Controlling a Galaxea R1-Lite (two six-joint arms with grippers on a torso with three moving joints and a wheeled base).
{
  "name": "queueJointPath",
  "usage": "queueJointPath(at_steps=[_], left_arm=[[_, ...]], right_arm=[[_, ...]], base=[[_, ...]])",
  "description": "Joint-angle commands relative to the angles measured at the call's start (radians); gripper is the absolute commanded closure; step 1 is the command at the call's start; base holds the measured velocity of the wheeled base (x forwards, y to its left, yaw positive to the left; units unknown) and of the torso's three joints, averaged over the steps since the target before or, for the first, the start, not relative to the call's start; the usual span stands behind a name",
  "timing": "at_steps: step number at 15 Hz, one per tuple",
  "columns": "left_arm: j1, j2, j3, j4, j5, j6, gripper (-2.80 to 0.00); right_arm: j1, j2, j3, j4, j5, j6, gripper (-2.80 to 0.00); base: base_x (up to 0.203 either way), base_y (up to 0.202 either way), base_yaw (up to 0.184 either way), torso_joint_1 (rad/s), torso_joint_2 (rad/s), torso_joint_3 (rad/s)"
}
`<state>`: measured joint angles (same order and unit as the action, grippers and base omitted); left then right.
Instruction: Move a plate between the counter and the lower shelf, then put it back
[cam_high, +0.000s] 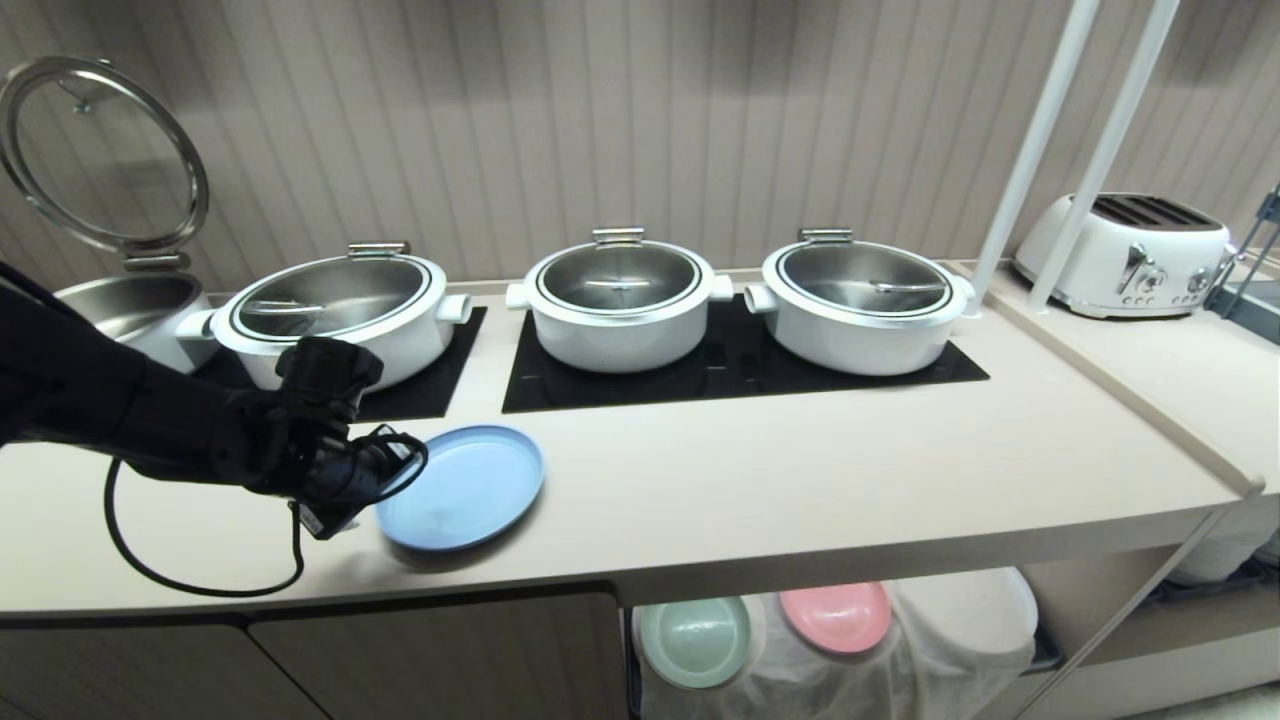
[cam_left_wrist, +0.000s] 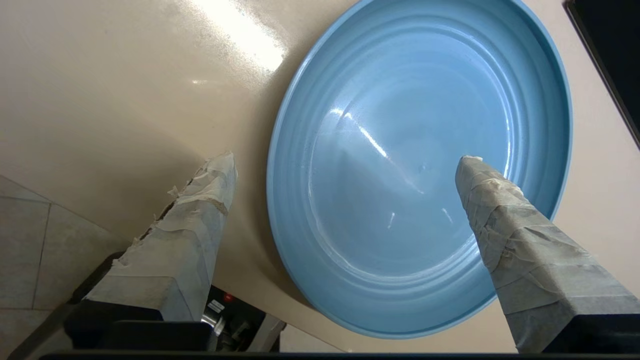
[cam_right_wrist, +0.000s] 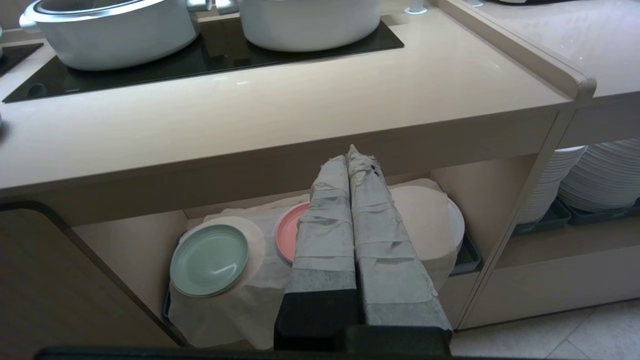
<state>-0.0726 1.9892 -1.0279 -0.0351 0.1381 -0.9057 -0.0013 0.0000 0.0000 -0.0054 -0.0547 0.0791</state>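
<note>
Left wrist view first: left tool (cam_left_wrist: 345, 172) spread wide, gripping nothing, its two taped fingers (cam_left_wrist: 195, 225) straddling the near rim of the plate (cam_left_wrist: 415, 125), one finger off the rim over bare counter (cam_left_wrist: 125, 100), the other over the plate's well. Whether either finger touches the plate, cannot tell. Plate lies flat and empty on the counter, directly ahead of the tool, close to the counter's front edge. Head view agrees: left tool (cam_high: 375, 478) at the plate's (cam_high: 465, 487) rim on the counter (cam_high: 800, 470). Judgement: the plate sits on the counter with the tool loosed around it, so this reads either as the plate just set back at the end, or as a grasp not yet made; the pictures alone do not decide. Right tool (cam_right_wrist: 352, 165) closed tight on nothing, parked in front of the lower shelf (cam_right_wrist: 125, 250). Under the counter, that shelf holds a white cloth (cam_right_wrist: 240, 310) draped over stacks, with a mint green plate (cam_right_wrist: 209, 259) and a pink plate (cam_right_wrist: 289, 231) lying on top, both empty. Beyond the left tool, three white pots (cam_high: 620, 300) with glass lids shut sit on black cooktop panels (cam_high: 720, 375); contents not visible. A fourth vessel (cam_high: 125, 305), far side of the left arm, has its lid (cam_high: 100, 150) raised and looks empty. A white toaster (cam_high: 1125, 250) stands on the adjoining top.
</note>
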Motion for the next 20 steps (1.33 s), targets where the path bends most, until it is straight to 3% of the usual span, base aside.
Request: queueJointPath(at_steps=[1, 8, 9, 20], left_arm=[[-0.001, -0.020, 0.006, 0.000, 0.002, -0.005, -2.80], [-0.004, -0.078, 0.026, 0.003, 0.002, -0.004, -2.80], [-0.004, -0.092, 0.035, 0.003, 0.002, -0.004, 0.00], [0.007, -0.257, 0.155, 0.011, 0.003, 0.009, 0.00]], right_arm=[[0.000, 0.000, 0.000, -0.001, -0.001, 0.001, 0.00], [0.000, 0.000, 0.000, -0.001, -0.001, 0.001, 0.00], [0.000, 0.000, 0.000, -0.001, -0.001, 0.001, 0.00], [0.000, 0.000, 0.000, -0.001, -0.001, 0.001, 0.00]], base=[[0.000, 0.000, 0.000, 0.000, 0.00, 0.000], [0.000, 0.000, 0.000, 0.000, 0.00, 0.000], [0.000, 0.000, 0.000, 0.000, 0.00, 0.000], [0.000, 0.000, 0.000, 0.000, 0.00, 0.000]])
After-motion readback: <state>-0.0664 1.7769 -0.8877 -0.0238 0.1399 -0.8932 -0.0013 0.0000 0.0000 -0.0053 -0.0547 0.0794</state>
